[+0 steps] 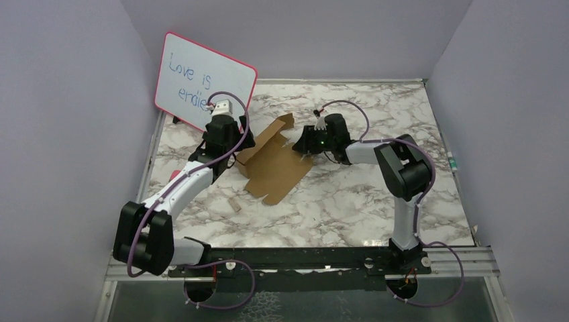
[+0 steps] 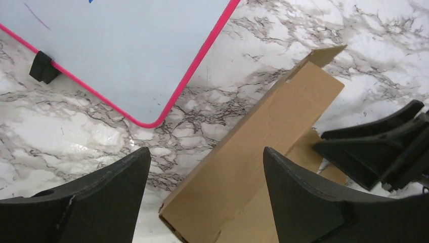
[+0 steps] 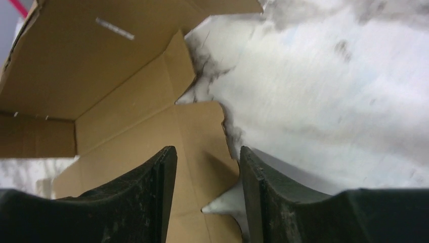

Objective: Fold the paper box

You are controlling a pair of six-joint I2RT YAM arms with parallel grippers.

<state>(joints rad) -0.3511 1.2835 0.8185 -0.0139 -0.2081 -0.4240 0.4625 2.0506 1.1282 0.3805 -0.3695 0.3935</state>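
Observation:
The paper box [image 1: 275, 168] is a brown die-cut cardboard sheet lying mid-table, with its far-left panel folded up. In the left wrist view this raised panel [image 2: 263, 136] runs diagonally under and between my left fingers. My left gripper [image 1: 233, 153] [image 2: 206, 152] is open wide at the sheet's left edge and holds nothing. My right gripper [image 1: 300, 143] [image 3: 207, 152] hovers low over a notched flap [image 3: 197, 131] at the sheet's right edge. Its jaws stand apart with the flat flap showing between them. The upright panel [image 3: 101, 66] stands beyond it.
A pink-framed whiteboard [image 1: 201, 77] [image 2: 126, 45] stands on black feet [image 2: 41, 67] at the back left, close behind my left gripper. A small cardboard scrap [image 1: 233, 203] lies on the marble table [image 1: 376, 201] near the left arm. Purple walls enclose three sides.

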